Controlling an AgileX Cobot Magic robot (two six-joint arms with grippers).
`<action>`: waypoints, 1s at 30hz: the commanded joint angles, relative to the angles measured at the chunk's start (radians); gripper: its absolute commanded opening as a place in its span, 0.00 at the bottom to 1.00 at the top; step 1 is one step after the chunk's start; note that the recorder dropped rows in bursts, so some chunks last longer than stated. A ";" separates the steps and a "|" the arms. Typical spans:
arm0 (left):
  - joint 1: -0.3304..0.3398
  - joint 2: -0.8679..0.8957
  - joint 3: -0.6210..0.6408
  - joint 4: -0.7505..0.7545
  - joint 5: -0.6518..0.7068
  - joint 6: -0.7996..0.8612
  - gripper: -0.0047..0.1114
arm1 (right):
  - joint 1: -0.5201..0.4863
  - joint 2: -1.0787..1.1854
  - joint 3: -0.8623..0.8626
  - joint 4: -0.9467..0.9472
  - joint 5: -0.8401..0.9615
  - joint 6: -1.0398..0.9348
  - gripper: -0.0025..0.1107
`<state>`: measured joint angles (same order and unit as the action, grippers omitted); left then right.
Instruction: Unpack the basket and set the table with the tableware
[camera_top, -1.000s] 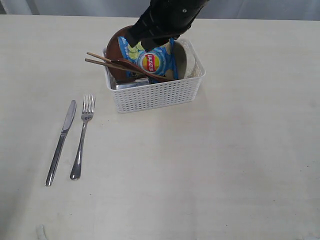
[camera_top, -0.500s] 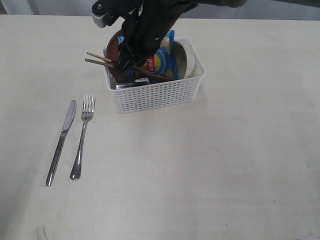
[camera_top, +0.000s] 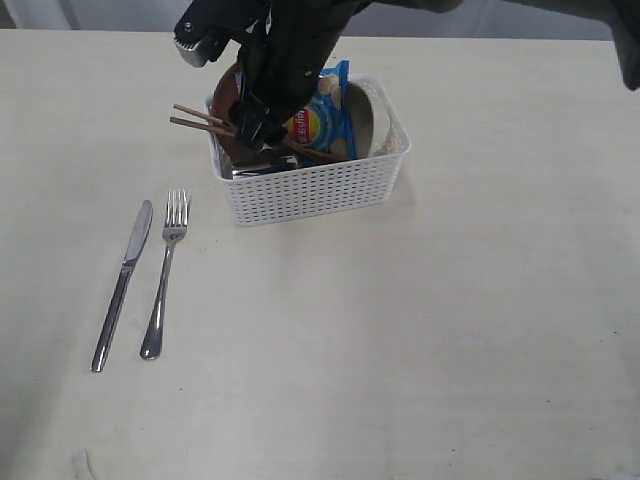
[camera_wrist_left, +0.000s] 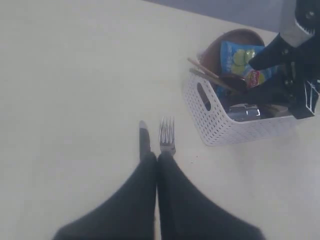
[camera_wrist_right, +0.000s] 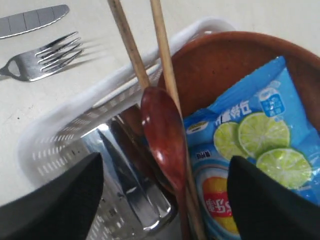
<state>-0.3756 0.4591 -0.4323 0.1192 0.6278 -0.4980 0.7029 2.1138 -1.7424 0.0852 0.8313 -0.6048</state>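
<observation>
Two chopsticks (camera_wrist_right: 131, 47) crowded the spoon (camera_wrist_right: 162, 132) inside the basket (camera_top: 310, 190). With my right gripper (camera_wrist_right: 165, 170) spread wide and empty astride them, I judged I should close on the spoon alone, sparing the chip bag (camera_wrist_right: 245, 145). My left gripper (camera_wrist_left: 157, 160) hung clenched, empty.

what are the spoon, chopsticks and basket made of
Spoon: dark red-brown, glossy highlights; probably lacquered wood or plastic. Chopsticks: pale matte sticks with faint grain, likely wood or bamboo. Basket: white, perforated moulded walls, looks plastic.
</observation>
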 joint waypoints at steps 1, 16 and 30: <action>-0.007 -0.006 0.006 -0.007 0.003 0.005 0.04 | 0.015 0.029 -0.006 -0.025 -0.064 -0.006 0.60; -0.007 -0.006 0.006 -0.007 -0.008 0.005 0.04 | 0.029 0.206 -0.071 -0.073 -0.228 0.067 0.26; -0.007 -0.006 0.006 -0.007 -0.010 0.010 0.04 | 0.034 0.001 -0.071 -0.085 -0.181 0.071 0.02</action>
<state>-0.3756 0.4591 -0.4323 0.1174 0.6258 -0.4934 0.7369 2.1574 -1.8164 0.0000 0.6383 -0.5399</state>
